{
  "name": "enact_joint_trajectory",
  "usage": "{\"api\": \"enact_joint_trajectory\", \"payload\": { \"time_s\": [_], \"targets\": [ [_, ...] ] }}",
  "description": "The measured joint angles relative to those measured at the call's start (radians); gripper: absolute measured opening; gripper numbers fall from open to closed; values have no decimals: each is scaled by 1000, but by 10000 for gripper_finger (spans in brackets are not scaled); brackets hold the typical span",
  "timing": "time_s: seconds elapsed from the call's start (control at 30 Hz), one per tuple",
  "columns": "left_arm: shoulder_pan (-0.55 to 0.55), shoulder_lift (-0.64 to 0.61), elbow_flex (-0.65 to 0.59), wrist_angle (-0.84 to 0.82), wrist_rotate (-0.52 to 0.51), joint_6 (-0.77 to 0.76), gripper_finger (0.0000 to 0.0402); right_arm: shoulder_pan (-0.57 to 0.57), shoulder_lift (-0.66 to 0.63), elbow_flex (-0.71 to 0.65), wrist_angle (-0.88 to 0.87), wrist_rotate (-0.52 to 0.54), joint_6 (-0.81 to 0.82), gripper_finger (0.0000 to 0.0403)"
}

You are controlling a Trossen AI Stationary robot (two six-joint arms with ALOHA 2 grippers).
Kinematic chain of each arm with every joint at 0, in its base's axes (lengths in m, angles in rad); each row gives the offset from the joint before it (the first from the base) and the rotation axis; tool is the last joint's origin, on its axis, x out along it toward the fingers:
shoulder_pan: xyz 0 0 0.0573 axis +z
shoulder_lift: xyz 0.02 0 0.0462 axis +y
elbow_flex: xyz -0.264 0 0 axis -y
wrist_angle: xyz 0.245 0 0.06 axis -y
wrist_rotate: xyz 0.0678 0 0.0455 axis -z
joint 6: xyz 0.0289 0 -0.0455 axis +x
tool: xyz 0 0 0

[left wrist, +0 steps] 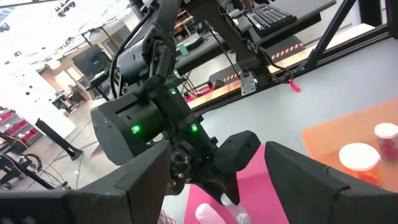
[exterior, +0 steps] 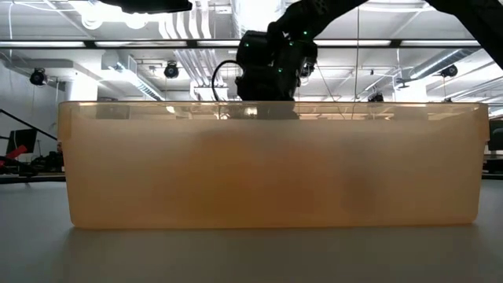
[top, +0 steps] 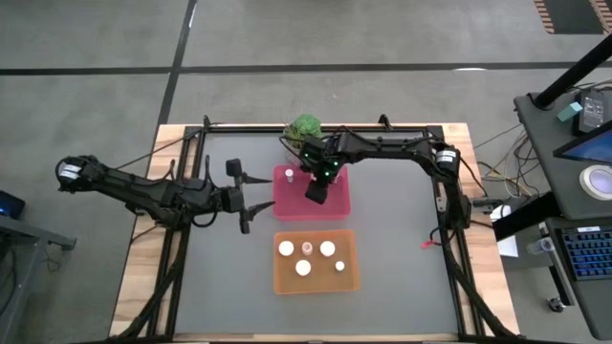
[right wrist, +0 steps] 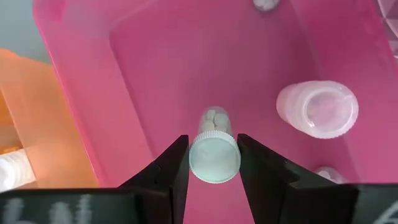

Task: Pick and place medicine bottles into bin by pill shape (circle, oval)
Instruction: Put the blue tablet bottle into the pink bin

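On the dark grey table (top: 229, 287) I have the right gripper (right wrist: 213, 163) clamped on a white-capped bottle (right wrist: 214, 151), hanging inside the pink bin (right wrist: 155, 74). The bottle's long axis points down at the bin floor, so I judge release is next. Another bottle (right wrist: 317, 109) stands beside it. The left gripper (top: 239, 199), fingers apart, waits just beside the pink bin; the orange bin (top: 316, 283) lies nearer me.

High view: overhead, straight down, whole table (top: 229, 287). Low view: table height, level, close against orange bin (exterior: 267, 165). Left wrist: faces right arm over pink bin (left wrist: 273, 186). Right wrist: looks down into pink bin, close.
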Motion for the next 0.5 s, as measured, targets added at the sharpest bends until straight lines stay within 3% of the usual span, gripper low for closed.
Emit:
{"api": "enact_joint_trajectory", "payload": {
  "time_s": [0.5],
  "targets": [
    [0, 0, -2, 3, 0, 1, 244, -4, 0, -5, -84, 108, 1, 116]
  ]
}}
